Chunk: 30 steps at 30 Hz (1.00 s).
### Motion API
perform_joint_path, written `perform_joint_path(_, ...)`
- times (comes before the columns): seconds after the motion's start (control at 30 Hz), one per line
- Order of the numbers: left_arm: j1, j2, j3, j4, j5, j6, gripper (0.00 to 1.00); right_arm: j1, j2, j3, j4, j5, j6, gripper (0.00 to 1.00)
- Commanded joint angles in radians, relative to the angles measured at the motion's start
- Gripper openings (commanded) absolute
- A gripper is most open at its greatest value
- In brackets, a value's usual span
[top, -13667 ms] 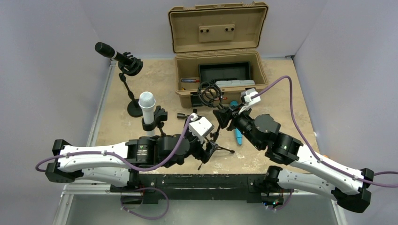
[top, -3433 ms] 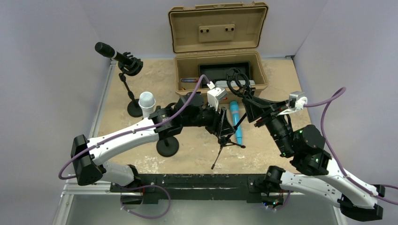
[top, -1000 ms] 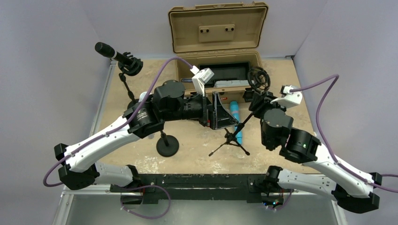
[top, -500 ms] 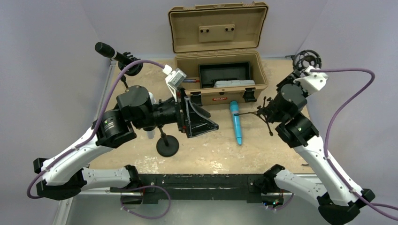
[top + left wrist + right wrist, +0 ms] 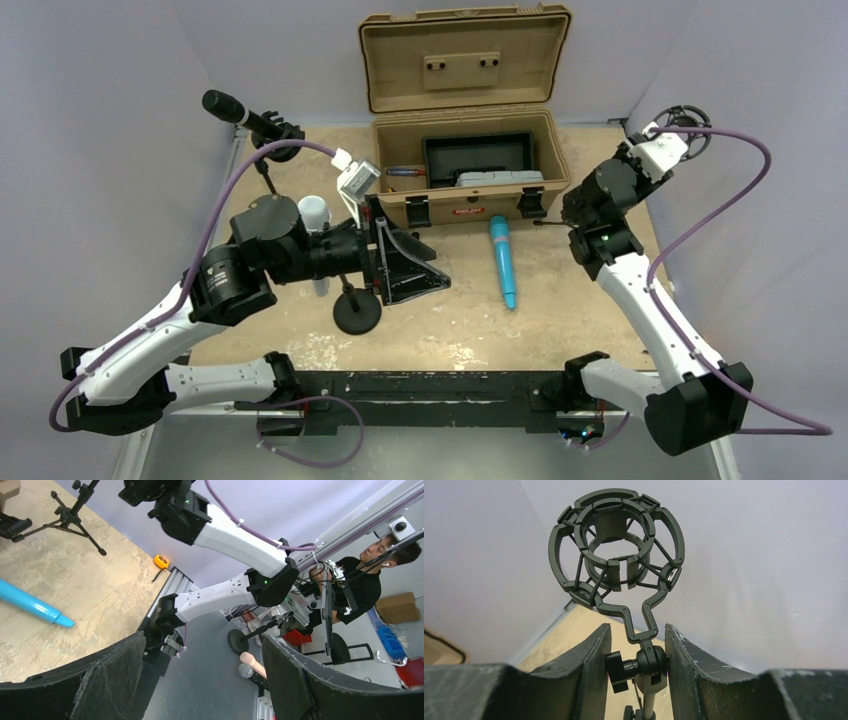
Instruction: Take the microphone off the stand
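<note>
Stand point(image 5: 610, 574) — in right end effector point(image 5: 638, 628)

A robotics lab: plain grey screens point(image 5: 90, 80) box in the table point(image 5: 470, 330), and a person point(image 5: 357, 587) sits among rigs beyond

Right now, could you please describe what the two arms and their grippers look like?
Both the left arm and right arm have white links joined by black cylindrical joints. A purple cable loops along each to a small white wrist camera. The left gripper and right gripper each have two broad, black, wedge-shaped fingers, scuffed at the edges.
</note>
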Motion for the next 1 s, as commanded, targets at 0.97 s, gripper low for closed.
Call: perform_joint_path(0.97, 0.004, -0.142, -0.131, 0.065, -0.028, 0.022, 0.84, 0.129, 0.300, -0.167, -0.262, -0.034, 0.577, 0.00)
